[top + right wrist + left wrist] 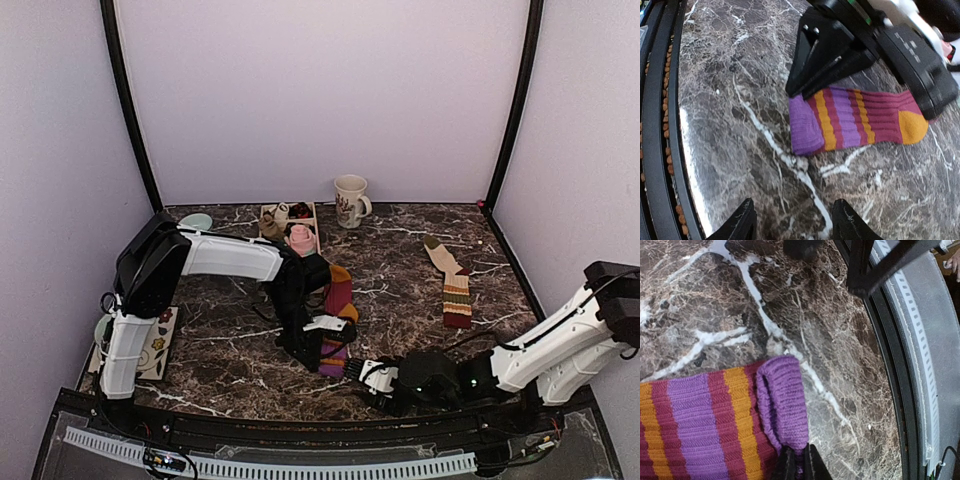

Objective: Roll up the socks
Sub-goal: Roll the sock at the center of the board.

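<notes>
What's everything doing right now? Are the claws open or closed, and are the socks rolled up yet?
striped sock: lying flat, purple end folded over, not rolled yet
second sock: lying flat by itself, not rolled
pink bundle: rolled up
mug: standing upright
left gripper: shut, pinching the striped sock's purple end
right gripper: open, holding nothing
</notes>
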`<action>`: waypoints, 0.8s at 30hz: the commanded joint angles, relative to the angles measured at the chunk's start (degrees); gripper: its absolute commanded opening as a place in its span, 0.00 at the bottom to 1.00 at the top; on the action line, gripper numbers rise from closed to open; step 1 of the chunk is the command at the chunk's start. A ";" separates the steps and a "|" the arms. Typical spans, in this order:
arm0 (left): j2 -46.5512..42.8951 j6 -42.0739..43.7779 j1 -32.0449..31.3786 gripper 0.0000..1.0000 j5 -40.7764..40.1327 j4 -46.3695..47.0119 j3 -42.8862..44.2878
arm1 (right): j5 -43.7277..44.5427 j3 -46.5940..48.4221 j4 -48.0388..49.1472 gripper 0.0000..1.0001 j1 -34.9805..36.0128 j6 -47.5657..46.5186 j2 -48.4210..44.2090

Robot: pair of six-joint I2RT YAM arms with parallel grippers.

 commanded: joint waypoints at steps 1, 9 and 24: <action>4.74 -0.78 0.23 0.10 1.34 -7.34 3.74 | 2.60 5.73 9.97 0.51 0.47 -11.17 7.08; 5.73 0.25 0.60 0.10 1.89 -8.24 5.02 | -2.72 11.15 15.88 0.42 -0.11 -15.45 19.44; 7.18 3.15 0.77 0.11 1.67 -12.13 5.82 | -4.52 11.01 20.79 0.41 -3.09 -16.53 23.49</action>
